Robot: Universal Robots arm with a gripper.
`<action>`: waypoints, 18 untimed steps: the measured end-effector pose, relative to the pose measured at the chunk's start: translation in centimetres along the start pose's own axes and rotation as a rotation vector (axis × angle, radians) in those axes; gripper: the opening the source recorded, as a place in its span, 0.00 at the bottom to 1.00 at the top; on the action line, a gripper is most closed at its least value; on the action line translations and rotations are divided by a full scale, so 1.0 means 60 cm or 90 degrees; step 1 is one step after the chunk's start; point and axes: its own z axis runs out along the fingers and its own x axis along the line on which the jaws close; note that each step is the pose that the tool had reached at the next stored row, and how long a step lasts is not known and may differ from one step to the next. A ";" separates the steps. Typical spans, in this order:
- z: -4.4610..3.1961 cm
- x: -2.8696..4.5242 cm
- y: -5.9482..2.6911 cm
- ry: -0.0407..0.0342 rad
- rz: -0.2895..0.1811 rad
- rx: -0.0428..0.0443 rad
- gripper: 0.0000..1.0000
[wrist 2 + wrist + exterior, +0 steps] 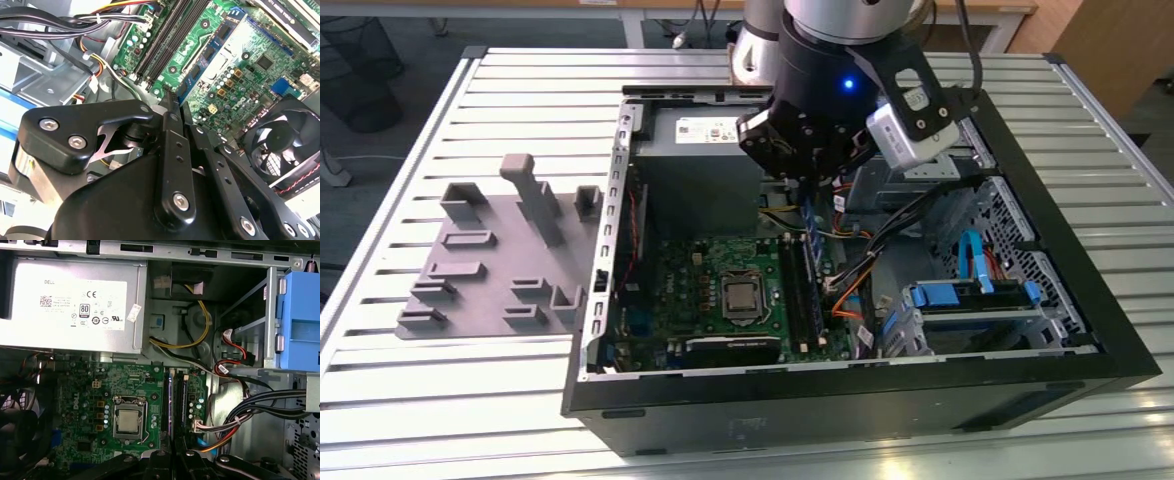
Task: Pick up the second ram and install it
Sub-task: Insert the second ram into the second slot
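Observation:
My gripper point(807, 195) hangs inside the open computer case, over the motherboard point(707, 280). Its fingers point(169, 107) are pressed together, shut on the second ram point(811, 228), which hangs below them as a thin blue strip. In the first wrist view the ram point(170, 400) appears edge-on as a bluish line. It runs along the long black memory slots point(181, 400), directly above them and parallel to them. I cannot tell whether its lower edge touches a slot. The slots point(170, 35) lie just beyond the fingertips in the second wrist view.
A grey fixture block point(500, 255) lies on the slatted table at the exterior view's left. Around the slots are the power supply point(75, 305), the processor socket point(129, 421), cable bundles point(907, 215), a blue drive bay point(961, 295) and a black fan point(280, 145).

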 end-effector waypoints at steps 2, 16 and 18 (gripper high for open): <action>0.003 -0.001 0.000 0.0012 0.000 0.0000 0.14; 0.021 -0.005 -0.002 0.0088 0.004 -0.0004 0.14; 0.024 -0.006 -0.002 0.0105 0.006 -0.0003 0.14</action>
